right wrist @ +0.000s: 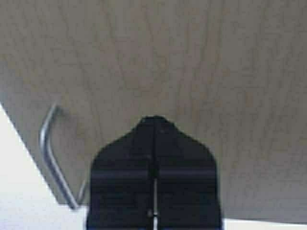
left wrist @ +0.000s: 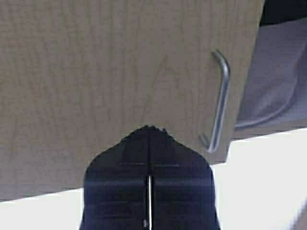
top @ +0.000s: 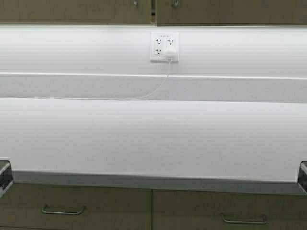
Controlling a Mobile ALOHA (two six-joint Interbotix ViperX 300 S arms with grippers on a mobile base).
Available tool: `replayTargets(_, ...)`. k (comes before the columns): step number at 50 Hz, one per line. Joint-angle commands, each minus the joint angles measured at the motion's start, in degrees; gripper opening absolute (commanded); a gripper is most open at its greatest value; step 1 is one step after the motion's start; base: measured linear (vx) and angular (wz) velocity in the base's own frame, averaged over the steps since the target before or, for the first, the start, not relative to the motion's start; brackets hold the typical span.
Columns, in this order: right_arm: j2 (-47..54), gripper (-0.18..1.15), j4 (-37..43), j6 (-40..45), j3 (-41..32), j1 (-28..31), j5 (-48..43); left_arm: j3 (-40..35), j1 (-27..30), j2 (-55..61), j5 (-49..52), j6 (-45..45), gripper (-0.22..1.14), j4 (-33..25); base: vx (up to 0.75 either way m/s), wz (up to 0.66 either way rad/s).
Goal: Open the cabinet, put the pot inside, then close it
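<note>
The cabinet [top: 96, 12] shows only as the lower edge of two tan wood-grain doors at the top of the high view. My left gripper [left wrist: 149, 128] is shut and empty, its tips close to the left door [left wrist: 96, 72], beside the slim metal handle [left wrist: 219, 103]. Past that door's handle edge the pale grey inside [left wrist: 278, 72] shows, with a curved grey rim [left wrist: 268, 120] that may be the pot. My right gripper [right wrist: 153, 118] is shut and empty, its tips close to the right door [right wrist: 192, 57], beside that door's handle [right wrist: 50, 153]. Neither gripper shows in the high view.
A white counter [top: 153, 139] runs across the high view, with a white backsplash, a wall outlet [top: 164, 46] and a plugged-in cable [top: 158, 88]. Tan drawer fronts with horizontal handles [top: 63, 210] lie below the counter's edge.
</note>
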Motion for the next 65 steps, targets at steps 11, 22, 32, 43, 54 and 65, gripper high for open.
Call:
replayTargets(11,-9.1,0.07,0.0,0.0,6.6,0.7,0.8,1.3,-1.1,-1.8,-0.3,-0.1,0.03,-0.4,0.08,0.01)
replayTargets(22,-9.4,0.07,0.1,0.0,9.1,0.7,0.8,2.9,-1.1,-1.8,-0.4,0.0,0.03,-0.4,0.05,0.01)
replayTargets(32,-9.4,0.07,0.2,0.0,9.5,0.7,0.8,2.9,-1.1,-0.9,-0.6,0.3,0.03,-0.4,0.04,0.0)
replayTargets(43,-9.4,0.07,0.2,0.0,9.6,0.7,1.0,2.6,-1.1,-0.1,-0.7,0.2,0.03,-0.4,0.02,0.0)
replayTargets(54,-9.4,0.07,0.2,0.0,10.1,0.7,1.1,3.1,-1.1,-0.3,-0.7,0.1,0.03,-0.4,0.01,0.0)
replayTargets(65,-9.5,0.07,0.2,0.0,10.5,0.7,1.1,3.3,-1.1,-0.4,-0.6,0.1,0.03,-0.4,0.0,0.0)
